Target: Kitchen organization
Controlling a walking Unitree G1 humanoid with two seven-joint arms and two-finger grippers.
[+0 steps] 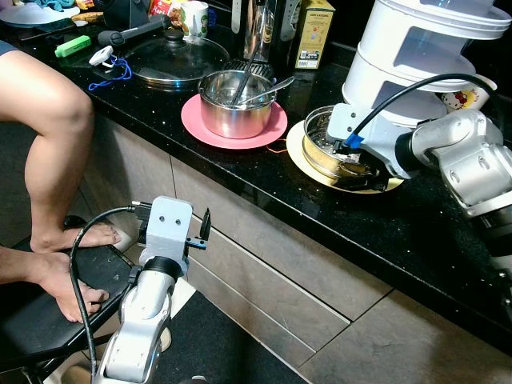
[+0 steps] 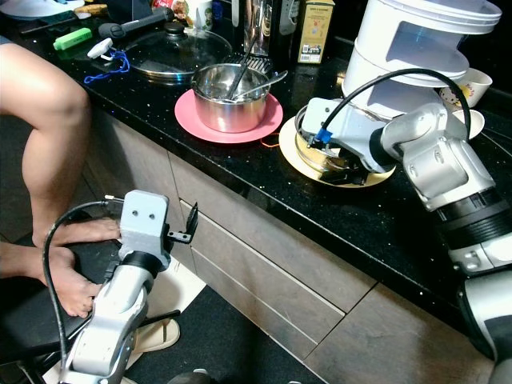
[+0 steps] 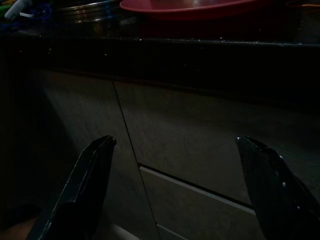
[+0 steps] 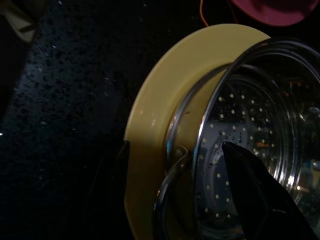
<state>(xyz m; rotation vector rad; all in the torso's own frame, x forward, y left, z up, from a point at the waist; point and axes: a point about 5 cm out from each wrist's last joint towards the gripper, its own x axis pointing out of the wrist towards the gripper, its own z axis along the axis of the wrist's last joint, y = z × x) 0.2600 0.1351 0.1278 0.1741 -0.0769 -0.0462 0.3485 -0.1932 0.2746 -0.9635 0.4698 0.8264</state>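
On the black counter [image 1: 448, 232], the steamer pan [image 4: 260, 135] sits on a yellow plate [image 4: 150, 115], its near rim between the right gripper [image 4: 175, 195]'s spread fingers, one inside and one outside, while the left gripper [image 3: 175, 190] hangs open before the drawers [image 1: 272, 280].
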